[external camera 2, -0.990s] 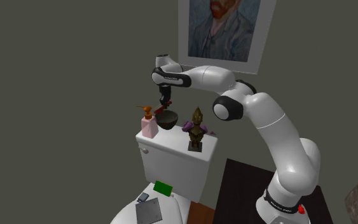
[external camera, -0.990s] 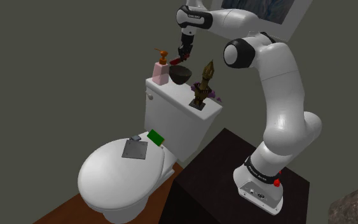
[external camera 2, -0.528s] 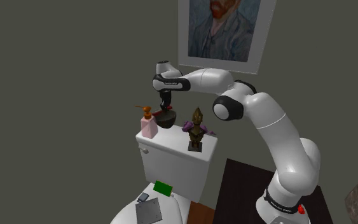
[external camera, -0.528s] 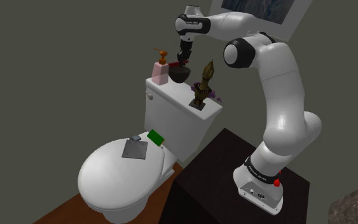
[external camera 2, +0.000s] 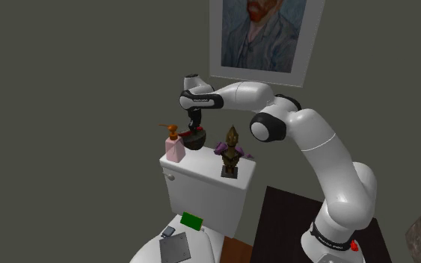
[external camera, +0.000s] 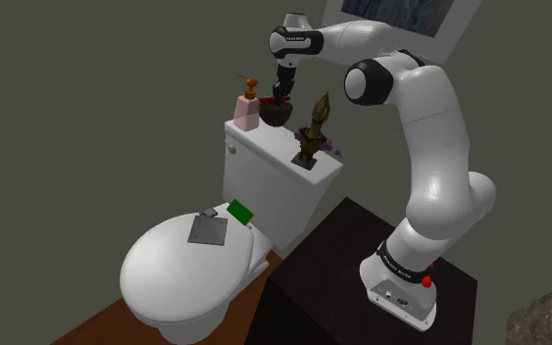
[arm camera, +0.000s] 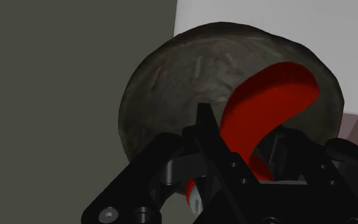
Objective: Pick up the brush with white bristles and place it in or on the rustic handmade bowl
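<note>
**Brush** (arm camera: 273, 89): curved, glossy red handle. You have it between the tool's (arm camera: 244, 143) two black fingers, which are parted by more than its width, and it arches over the bowl (arm camera: 184, 83). Contact with the bowl cannot be told. A white scrap low by the fingers is too cut off to name.

**Bowl:** round, rough, mottled dark grey, on the white toilet tank (external camera: 264, 181).

**In the shoulder view:** pink soap bottle (external camera: 248, 111) at the bowl's 9 o'clock, bronze figurine (external camera: 313, 132) at 4 o'clock.

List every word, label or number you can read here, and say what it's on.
No text is legible.
White lettering on the arm's wrist link: too small to read.
White marks on the dark band near the arm's base: too small to read.
Brush, bowl: no text.
</note>
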